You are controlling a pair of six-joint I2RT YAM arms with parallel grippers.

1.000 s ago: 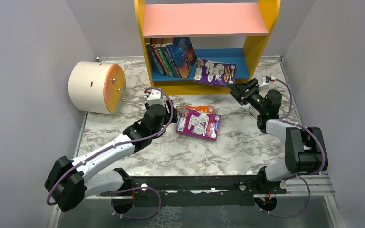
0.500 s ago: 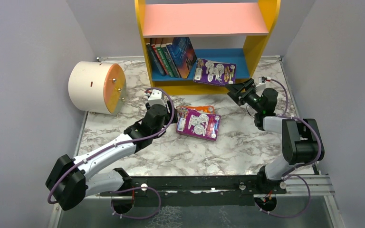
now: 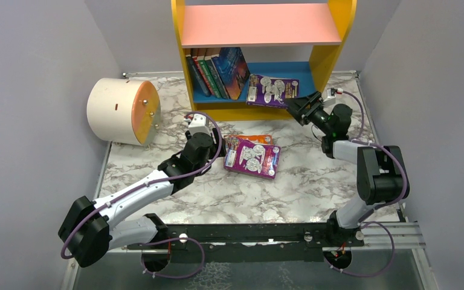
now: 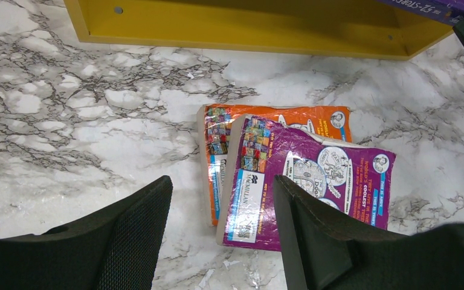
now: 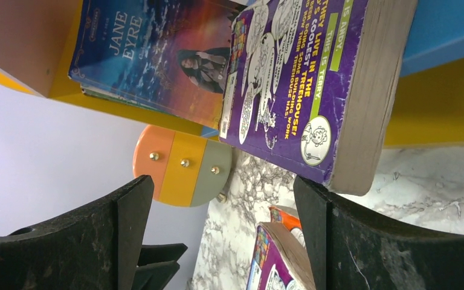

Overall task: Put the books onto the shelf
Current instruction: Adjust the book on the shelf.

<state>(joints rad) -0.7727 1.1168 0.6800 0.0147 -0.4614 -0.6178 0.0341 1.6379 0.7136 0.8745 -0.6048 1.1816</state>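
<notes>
The shelf (image 3: 332, 36) has yellow sides, a pink upper board and a blue lower board. Several books (image 3: 214, 72) stand at the left of the blue board. A purple book (image 3: 272, 90) lies flat beside them, its front edge overhanging. My right gripper (image 3: 299, 107) is open at that book's (image 5: 302, 78) front right corner, with one fingertip (image 5: 314, 199) at its page edge and nothing between the fingers. On the table a purple book (image 3: 254, 158) lies on an orange book (image 3: 257, 139). My left gripper (image 4: 222, 184) hangs open by their left ends (image 4: 241, 175).
A cream cylinder with an orange end (image 3: 124, 110) lies on the table left of the shelf. Grey walls close in on both sides. The shelf's yellow base (image 4: 248, 24) stands just beyond the two stacked books.
My right gripper has moved left toward the shelf, reaching the flat purple book's corner. The book has barely shifted. The left arm stays where it was.
</notes>
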